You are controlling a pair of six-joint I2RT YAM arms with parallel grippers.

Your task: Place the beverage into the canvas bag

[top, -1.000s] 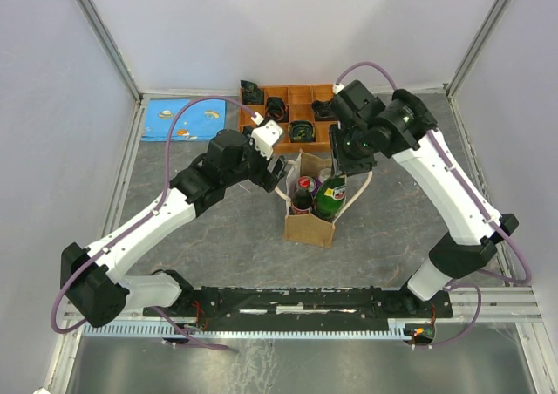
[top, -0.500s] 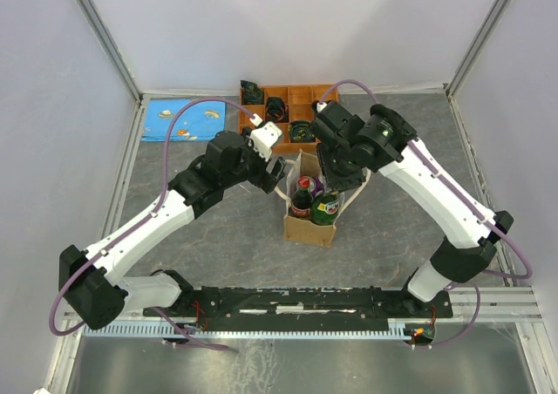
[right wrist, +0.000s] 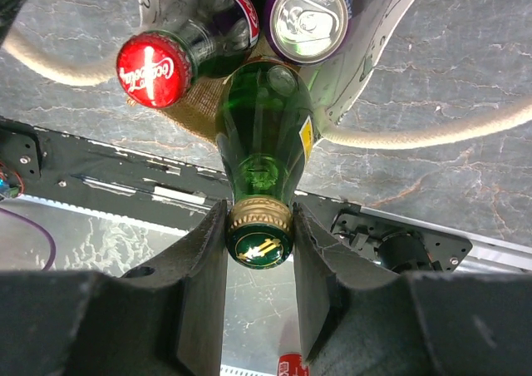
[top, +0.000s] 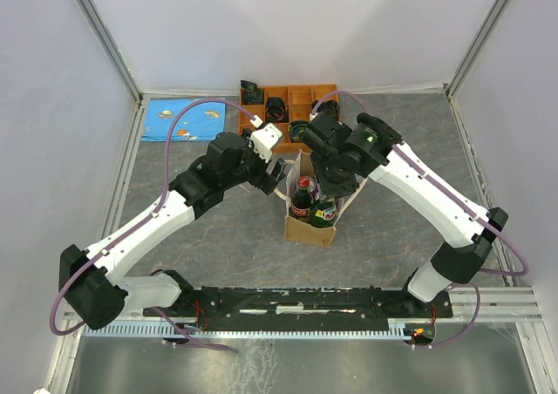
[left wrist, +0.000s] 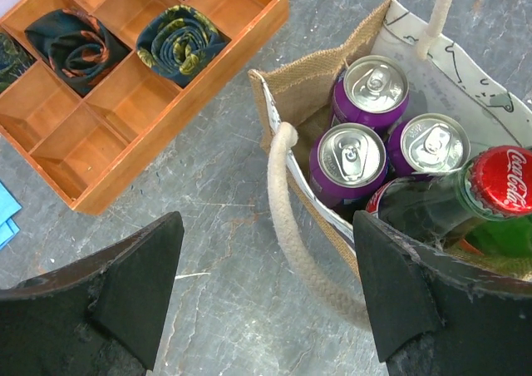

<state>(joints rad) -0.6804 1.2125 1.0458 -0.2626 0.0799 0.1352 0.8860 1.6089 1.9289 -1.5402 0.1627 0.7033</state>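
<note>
We read only the white "Coca-Cola" script on the round red metal cap (left wrist: pixel 503 180) of the dark glass bottle (right wrist: pixel 204 37); the yellow label (right wrist: pixel 306 140) on the green glass bottle (right wrist: pixel 264 118) is too small for us.

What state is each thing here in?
Bag: upright, mouth open.
Green bottle: capped, neck gripped, base inside the bag.
Red-capped bottle: sealed, standing in the bag.
Purple cans: unopened, in the bag.
Wooden tray: some compartments filled, some bare.
Left tool: open.
Right tool: shut on the green bottle.
</note>
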